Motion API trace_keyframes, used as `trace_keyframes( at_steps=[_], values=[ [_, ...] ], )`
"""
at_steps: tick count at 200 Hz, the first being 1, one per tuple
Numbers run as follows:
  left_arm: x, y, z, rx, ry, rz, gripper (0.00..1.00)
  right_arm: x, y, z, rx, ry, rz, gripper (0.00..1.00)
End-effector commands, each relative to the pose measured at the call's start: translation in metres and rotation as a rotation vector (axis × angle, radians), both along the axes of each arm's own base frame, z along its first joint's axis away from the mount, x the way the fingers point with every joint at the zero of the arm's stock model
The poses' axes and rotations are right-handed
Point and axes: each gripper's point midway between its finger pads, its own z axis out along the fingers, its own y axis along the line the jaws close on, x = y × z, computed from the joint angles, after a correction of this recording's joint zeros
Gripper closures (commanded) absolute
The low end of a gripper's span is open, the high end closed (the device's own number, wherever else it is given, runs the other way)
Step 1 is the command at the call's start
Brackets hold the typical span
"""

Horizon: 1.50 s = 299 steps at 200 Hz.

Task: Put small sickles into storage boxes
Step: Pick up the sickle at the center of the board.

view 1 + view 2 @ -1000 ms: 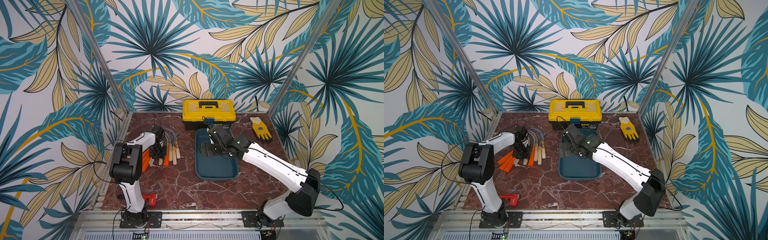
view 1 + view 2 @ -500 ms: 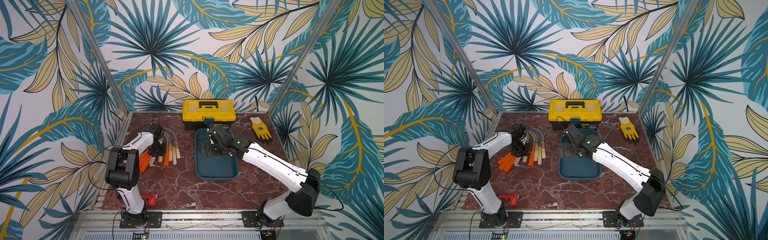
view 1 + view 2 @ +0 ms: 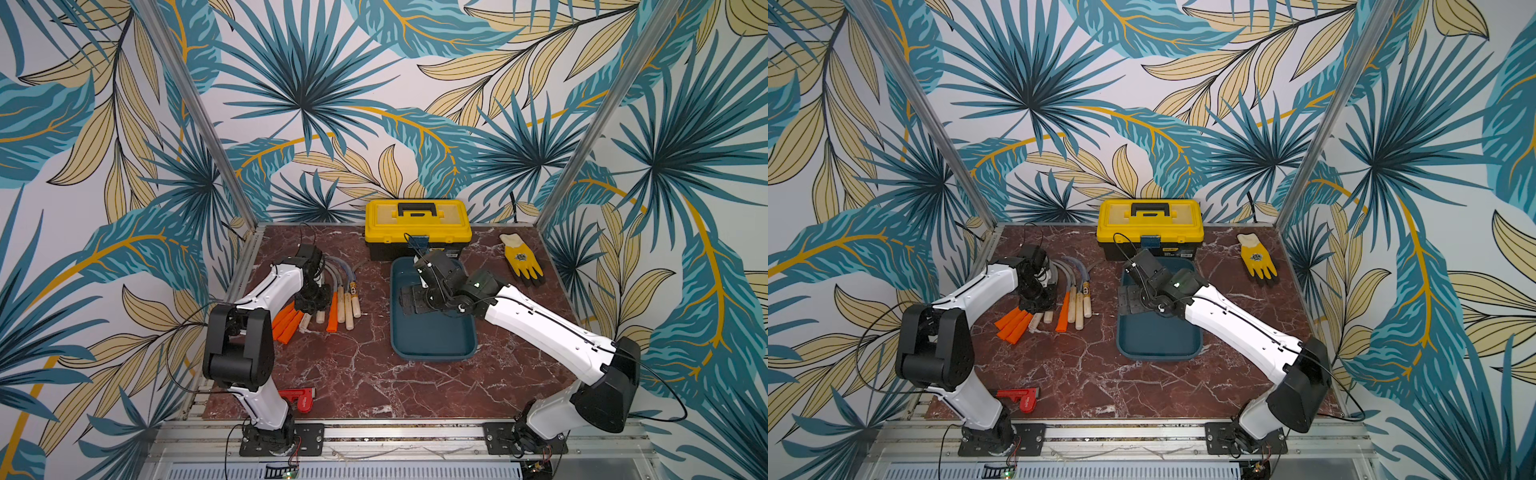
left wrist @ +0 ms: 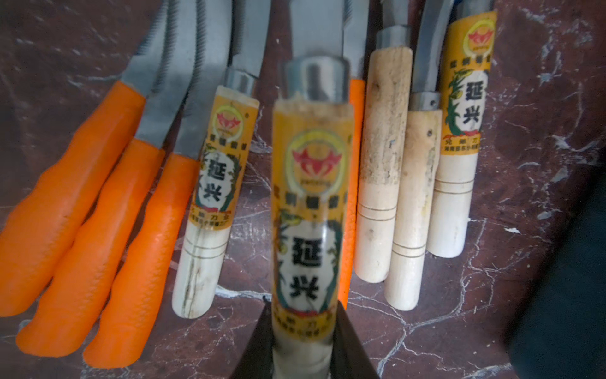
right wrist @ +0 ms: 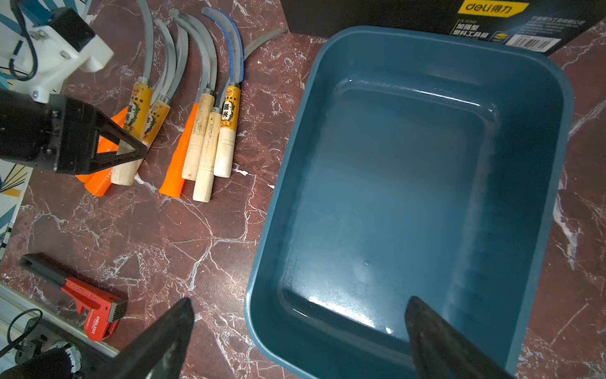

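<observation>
Several small sickles (image 3: 340,303) (image 3: 1075,305) (image 5: 203,137) lie side by side on the marble table, some with orange handles (image 4: 75,213) and some with pale wooden ones (image 4: 380,183). My left gripper (image 4: 305,315) (image 3: 309,299) (image 3: 1036,301) (image 5: 131,151) is shut on the end of one labelled wooden handle (image 4: 310,213), which sits higher than its neighbours. The storage box, a dark teal tray (image 3: 432,336) (image 3: 1158,340) (image 5: 393,197), holds nothing. My right gripper (image 5: 300,303) (image 3: 409,297) (image 3: 1129,299) hovers open over the tray's left rim.
A yellow-and-black toolbox (image 3: 417,226) (image 3: 1150,226) stands right behind the tray. A yellow glove (image 3: 521,262) (image 3: 1258,259) lies at the back right. A red clamp-like tool (image 3: 301,399) (image 3: 1021,397) (image 5: 91,302) rests near the front left edge.
The left arm's elbow has swung slightly left and toward the front, with the gripper staying at the sickle handles. The right arm has not moved.
</observation>
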Motion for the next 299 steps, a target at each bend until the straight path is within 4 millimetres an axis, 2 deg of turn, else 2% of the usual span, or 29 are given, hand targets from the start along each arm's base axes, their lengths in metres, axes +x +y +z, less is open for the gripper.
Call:
trace_keyframes(
  at_steps=[1,49,90,161,199,246,299],
  values=[
    [0.007,-0.011,0.028,-0.044,-0.067,0.003,1.00,-0.004,-0.004,0.003,-0.014,-0.007,0.009,0.00],
    [0.000,-0.025,0.041,-0.081,-0.086,-0.002,1.00,-0.004,-0.004,0.005,-0.009,-0.010,0.010,0.00],
    [-0.007,-0.036,0.061,-0.133,-0.129,0.005,1.00,-0.005,-0.004,0.005,0.005,0.000,-0.011,0.00],
    [-0.029,-0.071,0.091,-0.234,-0.173,-0.023,1.00,-0.012,-0.006,0.007,0.025,0.017,-0.010,0.00],
    [-0.044,-0.093,0.097,-0.258,-0.169,-0.046,1.00,-0.020,-0.011,0.012,0.024,0.020,0.010,0.00],
    [-0.060,-0.122,0.099,-0.256,-0.162,-0.091,1.00,-0.038,-0.007,0.015,0.078,0.042,0.093,0.00],
    [-0.073,-0.163,0.097,-0.273,-0.159,-0.143,1.00,-0.053,-0.024,0.015,0.073,0.044,0.083,0.00]
  ],
)
